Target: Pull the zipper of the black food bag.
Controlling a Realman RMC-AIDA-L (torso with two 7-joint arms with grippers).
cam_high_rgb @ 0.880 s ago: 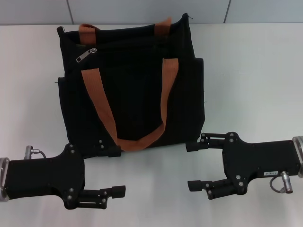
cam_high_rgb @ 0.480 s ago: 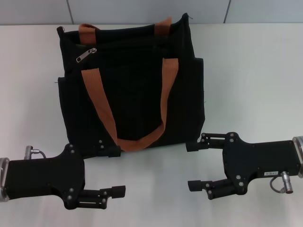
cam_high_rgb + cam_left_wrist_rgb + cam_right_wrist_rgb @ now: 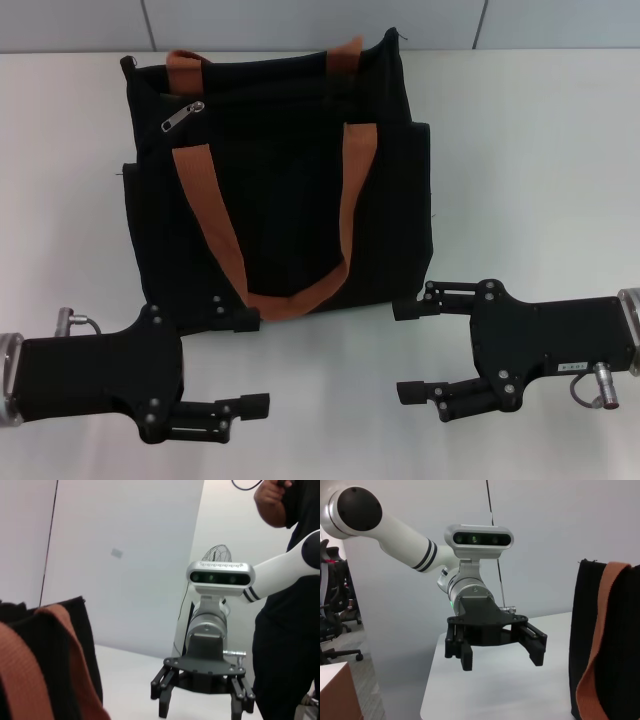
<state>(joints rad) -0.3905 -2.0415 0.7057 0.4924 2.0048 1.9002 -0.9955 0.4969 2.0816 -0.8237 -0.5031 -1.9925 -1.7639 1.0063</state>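
The black food bag (image 3: pixel 290 200) stands upright on the white table, with two orange-brown straps (image 3: pixel 215 230) across it. The zipper (image 3: pixel 182 117), a small silver pull tab, sits at the bag's far left corner. My left gripper (image 3: pixel 248 362) is open and empty at the bag's near left corner, its far finger touching or almost touching the bag's edge. My right gripper (image 3: pixel 405 350) is open and empty at the near right corner. The left wrist view shows the bag (image 3: pixel 50 655) and the right gripper (image 3: pixel 200 710). The right wrist view shows the bag (image 3: pixel 592 630) and the left gripper (image 3: pixel 501 659).
The white table (image 3: pixel 530 150) stretches out on both sides of the bag, with a grey wall behind it. A person (image 3: pixel 287 630) stands behind my right arm. An office chair (image 3: pixel 330 610) and a brown box (image 3: pixel 335 690) stand beyond the table's left edge.
My left gripper has crept slightly to the right and nearer the bag's corner. The right gripper, bag and zipper have not moved.
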